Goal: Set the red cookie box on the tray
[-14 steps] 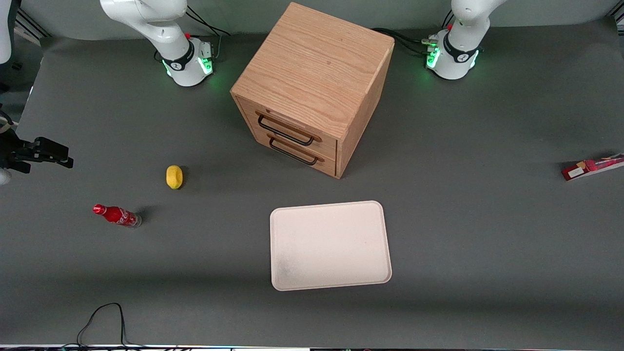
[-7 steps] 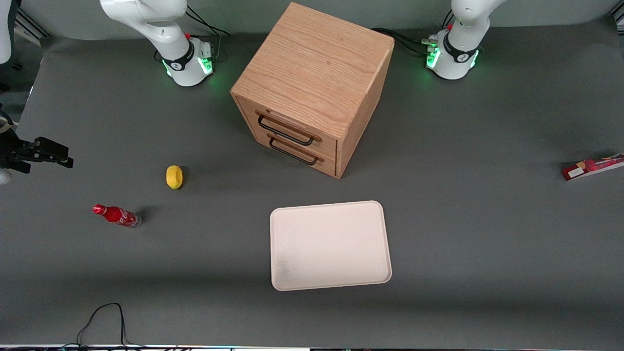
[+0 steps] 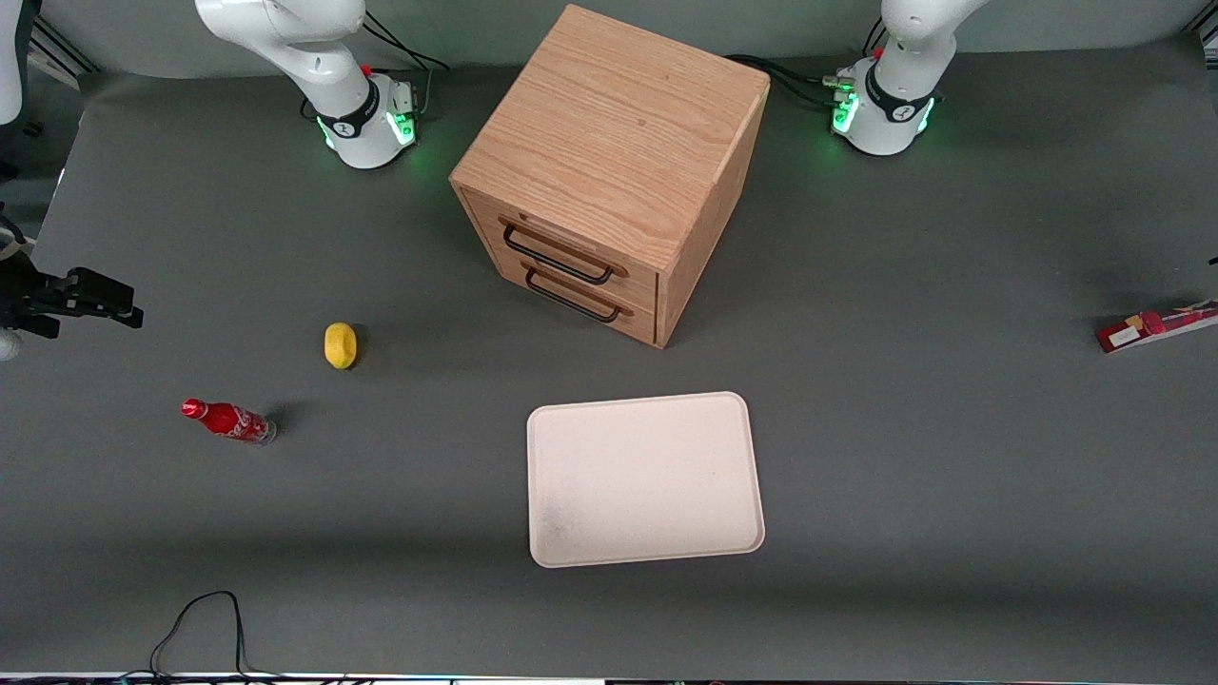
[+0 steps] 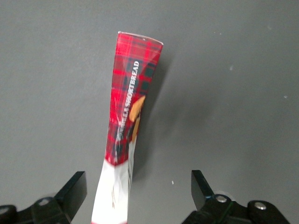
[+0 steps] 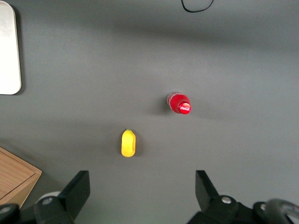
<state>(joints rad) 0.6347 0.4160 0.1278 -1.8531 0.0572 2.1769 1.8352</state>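
Red cookie box (image 4: 126, 126) lies apparently untouched between gripper's (image 4: 138, 193) wide-open jaws.

High front overview, two downward wrist views

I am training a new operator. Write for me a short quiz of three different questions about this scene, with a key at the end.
1. True or false: the red cookie box already lies on the tray.
2. The gripper hangs above the box with its fingers: A) open B) shut on the box.
3. Which object stands nearer to the front camera: the lemon or the cola bottle?

Key: 1 false; 2 A; 3 the cola bottle.
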